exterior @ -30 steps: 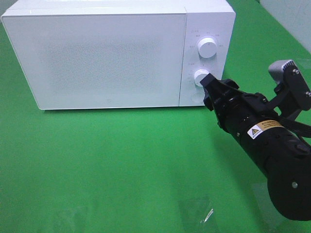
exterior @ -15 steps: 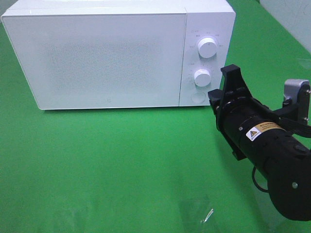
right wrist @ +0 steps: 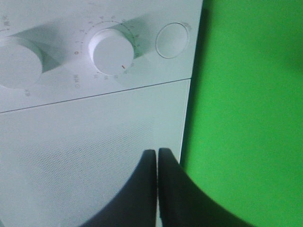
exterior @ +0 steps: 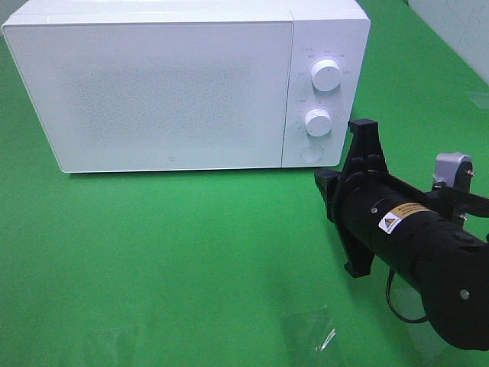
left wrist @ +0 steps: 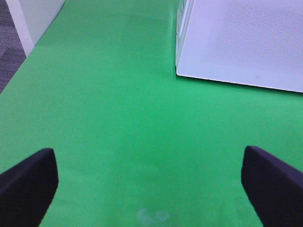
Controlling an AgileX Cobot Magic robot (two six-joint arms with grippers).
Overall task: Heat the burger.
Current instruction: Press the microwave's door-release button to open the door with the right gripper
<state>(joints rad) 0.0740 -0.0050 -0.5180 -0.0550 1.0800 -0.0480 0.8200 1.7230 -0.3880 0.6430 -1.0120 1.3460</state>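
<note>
the left gripper [left wrist: 147,156] hangs low over the green cloth [exterior: 191,260], its jaws spread wide with nothing between them, pointing toward the left end of the microwave [exterior: 176,84]. the microwave's door [exterior: 153,92] is closed and the burger shows in no view. on the panel sit the upper knob [exterior: 326,75], the lower knob [exterior: 318,122] and the round button [exterior: 310,153]. the right arm reaches in from the lower right, wrist rolled so its crossbar stands nearly upright. the right gripper [exterior: 325,191] is clenched on nothing, near the button but clear of it.
</note>
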